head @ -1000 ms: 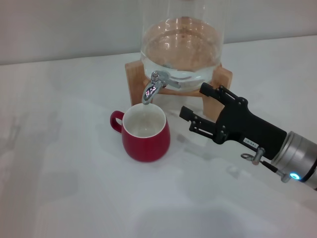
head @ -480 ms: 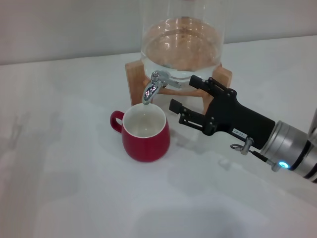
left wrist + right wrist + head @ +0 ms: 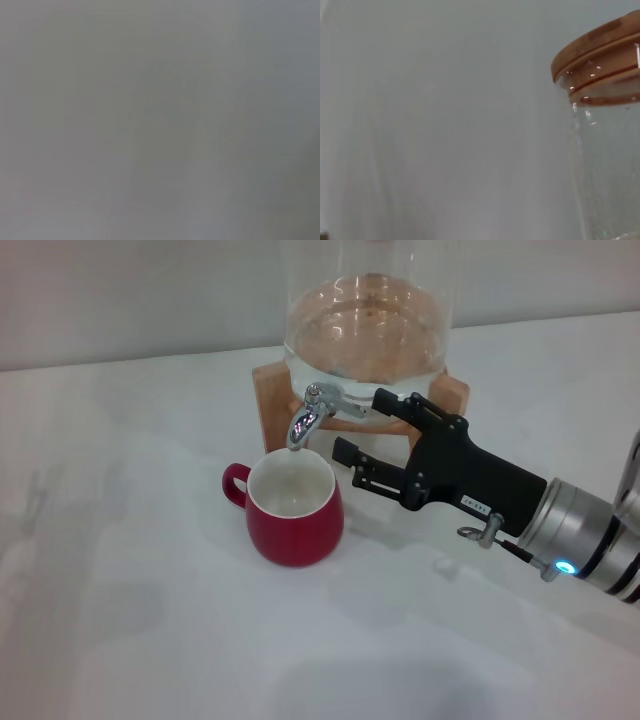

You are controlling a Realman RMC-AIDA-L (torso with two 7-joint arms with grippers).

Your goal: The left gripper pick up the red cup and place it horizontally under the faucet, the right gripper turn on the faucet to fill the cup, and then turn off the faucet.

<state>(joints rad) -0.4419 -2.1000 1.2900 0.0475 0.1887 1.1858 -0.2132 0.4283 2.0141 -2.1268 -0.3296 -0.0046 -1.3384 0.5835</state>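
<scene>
The red cup (image 3: 294,512) stands upright on the white table, its white inside facing up and its handle toward the left. Its mouth sits directly below the spout of the chrome faucet (image 3: 308,418), which juts from the glass dispenser (image 3: 365,325). My right gripper (image 3: 361,426) is open, reaching in from the right, with its fingertips just right of the faucet and the cup's rim and nothing between them. No water stream shows. The left gripper is out of view; the left wrist view shows only plain grey.
The dispenser rests on a wooden stand (image 3: 268,390) at the back of the table (image 3: 120,570). In the right wrist view the dispenser's wooden lid (image 3: 600,47) and glass wall (image 3: 610,165) show against a pale wall.
My right gripper has moved left and toward the back, from beside the stand's right leg to just right of the faucet. The cup has stayed put.
</scene>
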